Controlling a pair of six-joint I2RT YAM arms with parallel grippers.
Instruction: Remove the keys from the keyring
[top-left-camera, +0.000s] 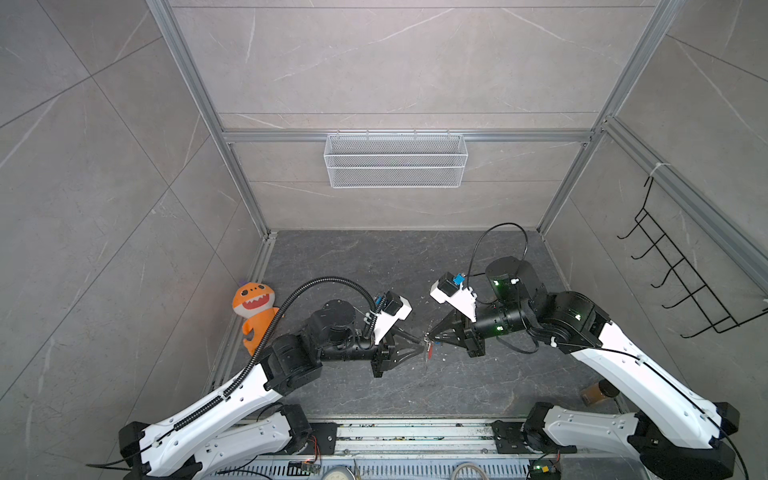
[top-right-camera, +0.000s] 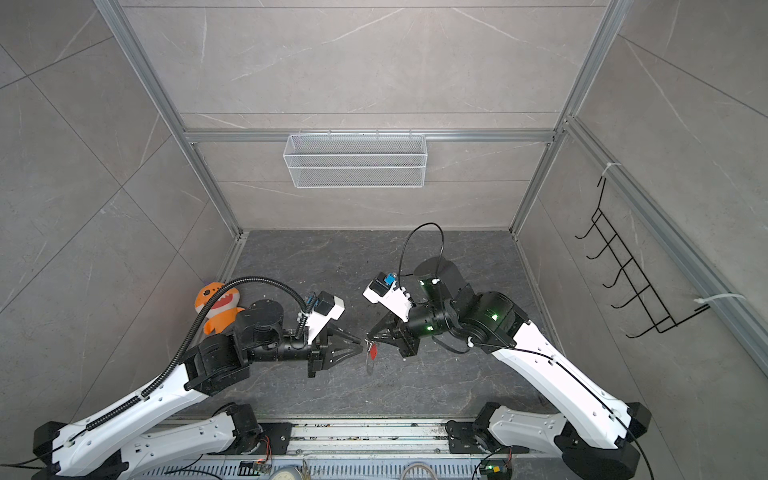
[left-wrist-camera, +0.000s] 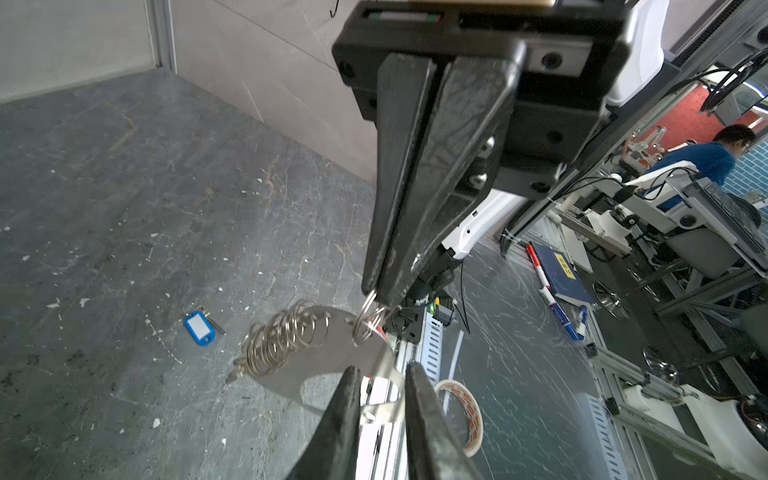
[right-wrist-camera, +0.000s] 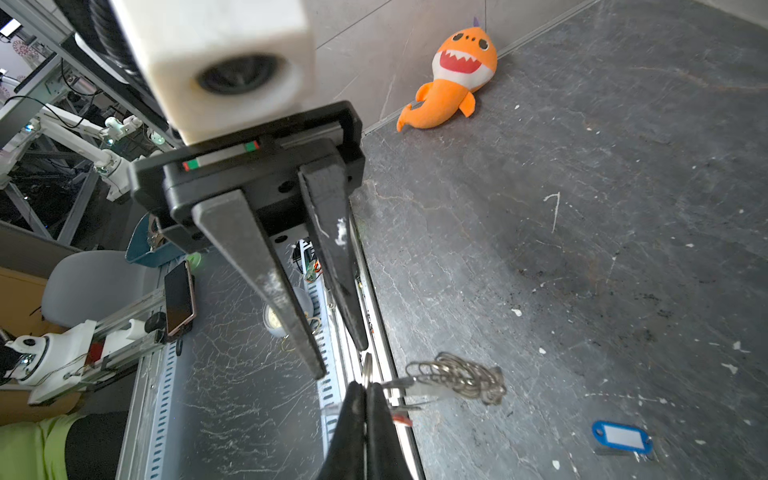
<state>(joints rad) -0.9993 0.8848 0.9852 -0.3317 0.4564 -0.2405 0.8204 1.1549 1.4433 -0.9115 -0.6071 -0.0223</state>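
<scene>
Right gripper: we are pinching keyring shut | left gripper: we are hovering beside keyring, a bit open, empty | red key: hanging under keyring, by left gripper

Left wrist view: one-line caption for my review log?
Right pincer holds the keyring aloft; blue-tagged key lies apart on the floor.

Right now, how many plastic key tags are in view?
2. Blue tag lies loose on the floor. Red tag hangs on the keyring, which the right gripper pinches. Others may be hidden.
</scene>
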